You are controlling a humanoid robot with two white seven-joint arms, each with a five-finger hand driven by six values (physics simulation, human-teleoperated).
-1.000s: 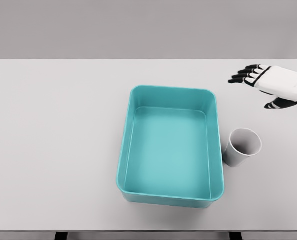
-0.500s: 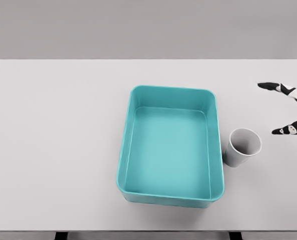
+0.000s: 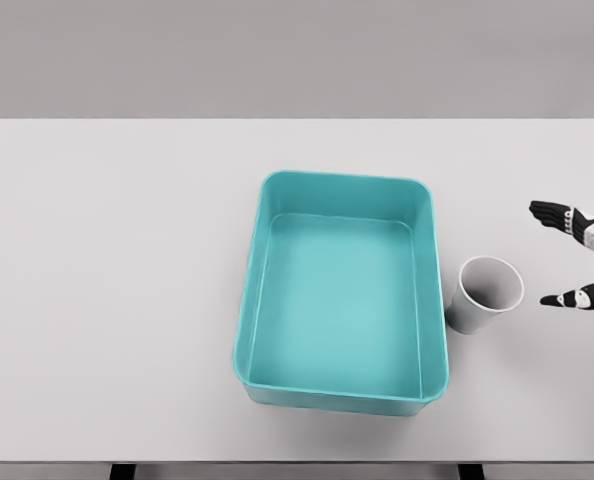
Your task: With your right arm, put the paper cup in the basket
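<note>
So on the pale grey counter (image 3: 117,300) there's a teal rectangular basket (image 3: 342,400) sitting about in the middle, nothing inside it. Right up against its right wall stands the white paper cup (image 3: 485,295), upright but leaning a bit, on the counter and not in the basket. Over at the right edge the right hand (image 3: 585,262) pokes in near the cup, not touching it, black fingers (image 3: 552,213) spread wide and holding nothing.

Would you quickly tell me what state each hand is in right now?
Left hand: not in view.
Right hand: open, fingers spread, holding nothing, just right of the paper cup and apart from it.
</note>
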